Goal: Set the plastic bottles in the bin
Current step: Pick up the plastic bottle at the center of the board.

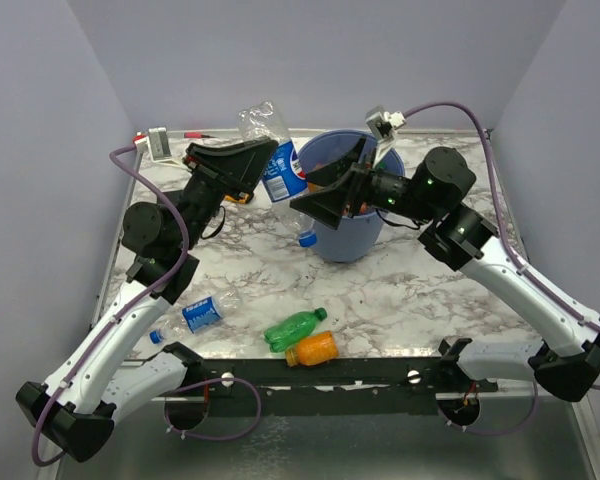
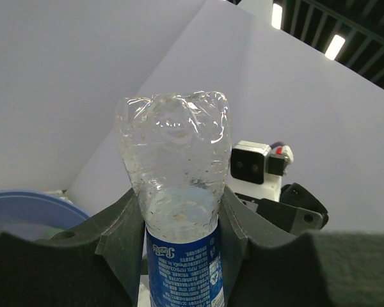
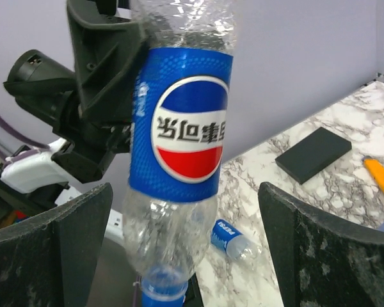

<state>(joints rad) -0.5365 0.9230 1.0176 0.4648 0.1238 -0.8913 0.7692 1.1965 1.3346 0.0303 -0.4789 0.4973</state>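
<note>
— One bottle (image 1: pixel 280 170) is hanging cap-down, clenched in the left gripper (image 1: pixel 252 160), just left of the bin (image 1: pixel 345 245).
— Carrying it rightward past the rim before releasing is looking wisest; the right gripper (image 1: pixel 328 185) is gaping empty beside it.

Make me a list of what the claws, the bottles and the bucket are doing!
left claw: shut on the Pepsi bottle, held cap-down in the air
right claw: open, empty, facing that bottle
bin: blue, upright, beside the held bottle
lying on the table: clear bottle, green bottle, orange bottle
</note>
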